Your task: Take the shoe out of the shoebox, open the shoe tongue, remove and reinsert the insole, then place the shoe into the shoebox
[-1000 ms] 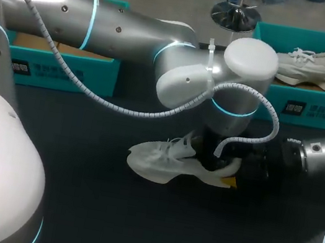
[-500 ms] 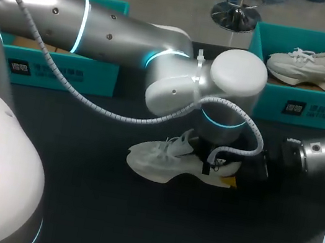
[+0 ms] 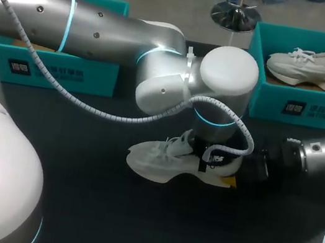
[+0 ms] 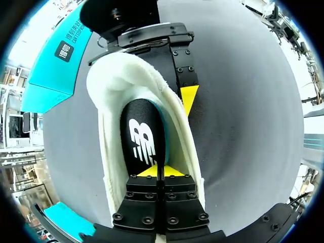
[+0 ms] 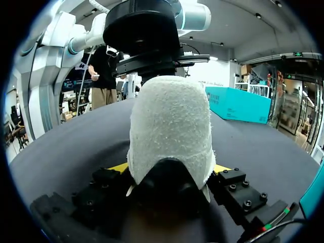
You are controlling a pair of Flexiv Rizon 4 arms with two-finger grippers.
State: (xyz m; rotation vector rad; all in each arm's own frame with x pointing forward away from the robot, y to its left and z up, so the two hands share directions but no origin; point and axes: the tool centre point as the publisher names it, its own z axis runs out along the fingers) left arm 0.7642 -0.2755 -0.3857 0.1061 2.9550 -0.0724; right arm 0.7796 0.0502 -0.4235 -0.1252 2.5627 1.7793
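Two yellow tips of the left gripper [image 4: 162, 171] are pressed together deep in the shoe [image 4: 104, 106], right over the black insole [image 4: 144, 136]. Whether they pinch its edge I cannot tell, but the spot suits drawing the insole out. The right gripper [image 5: 169, 169] is clamped on the shoe's heel from both sides, probably to brace it so that pulling from above does not drag it across the table [image 3: 133, 217], where it lies in the middle. Counting: two grippers at work, one insole and two shoes, the second shoe [image 3: 314, 65] lying in the right shoebox [image 3: 316, 109]. There are two boxes, and the left shoebox [image 3: 52, 69] stands well apart, with no shoe showing in it.
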